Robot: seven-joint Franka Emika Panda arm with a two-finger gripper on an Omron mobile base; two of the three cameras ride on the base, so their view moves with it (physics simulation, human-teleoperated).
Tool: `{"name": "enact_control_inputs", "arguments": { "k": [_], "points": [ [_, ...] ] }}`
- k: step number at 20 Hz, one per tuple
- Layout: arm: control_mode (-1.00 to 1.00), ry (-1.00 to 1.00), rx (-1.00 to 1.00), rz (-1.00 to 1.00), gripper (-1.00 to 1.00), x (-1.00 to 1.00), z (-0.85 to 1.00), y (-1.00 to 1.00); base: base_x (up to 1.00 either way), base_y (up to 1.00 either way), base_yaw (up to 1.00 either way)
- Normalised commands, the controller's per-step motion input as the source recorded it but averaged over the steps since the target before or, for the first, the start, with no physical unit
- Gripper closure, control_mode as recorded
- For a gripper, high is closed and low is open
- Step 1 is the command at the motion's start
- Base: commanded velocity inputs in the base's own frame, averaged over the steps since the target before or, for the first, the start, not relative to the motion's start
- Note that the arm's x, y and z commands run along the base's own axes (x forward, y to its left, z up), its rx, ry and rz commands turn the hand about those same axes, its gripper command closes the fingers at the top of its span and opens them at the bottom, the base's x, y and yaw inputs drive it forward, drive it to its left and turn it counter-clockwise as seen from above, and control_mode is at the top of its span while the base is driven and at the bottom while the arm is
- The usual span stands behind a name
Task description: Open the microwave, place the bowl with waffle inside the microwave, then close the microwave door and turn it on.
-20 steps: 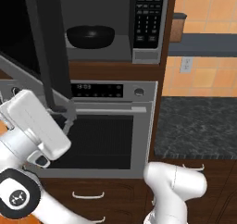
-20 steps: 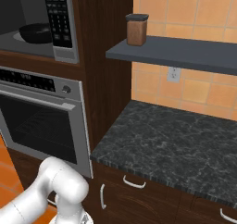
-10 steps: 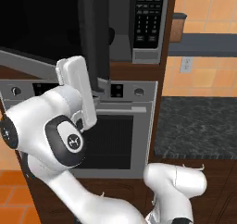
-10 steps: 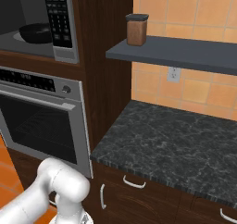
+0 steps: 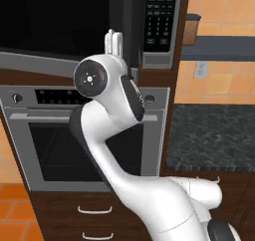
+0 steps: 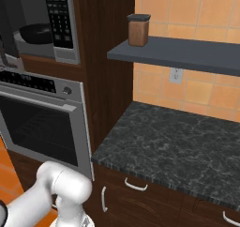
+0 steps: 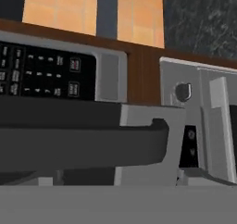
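Observation:
The microwave sits high in the wooden cabinet wall, its keypad on the right. Inside its cavity rests the black bowl; the waffle is hidden from here. The microwave door, a wide black glass panel, stands partly open and covers most of the cavity in the left base view. My gripper is raised at the door's free edge, beside the keypad. The hand view looks close onto the dark door handle. I cannot tell how the jaws stand.
Below the microwave is the wall oven with its knobs and a bar handle. To the right, a dark marble counter lies under a grey shelf that carries a brown jar.
My arm has swung up and to the right across the microwave front. The door's free edge has moved right with it, toward the keypad, hiding the bowl in the left base view.

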Motion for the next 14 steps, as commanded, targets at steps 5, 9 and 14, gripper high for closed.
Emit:
{"name": "enact_control_inputs", "arguments": {
  "k": [5, 9, 14],
  "points": [
    [-1.0, 0.04, 0.02, 0.27, -1.0, 0.87, 0.0, 0.09, 0.0, 0.0, 0.0],
    [-1.0, 0.15, -0.01, 0.13, -1.0, 0.78, 0.11, 0.58, 0.0, 0.0, 0.0],
    [-1.0, 0.14, -0.03, 0.05, -1.0, 0.72, 0.3, 0.48, 0.0, 0.0, 0.0]
  ]
}}
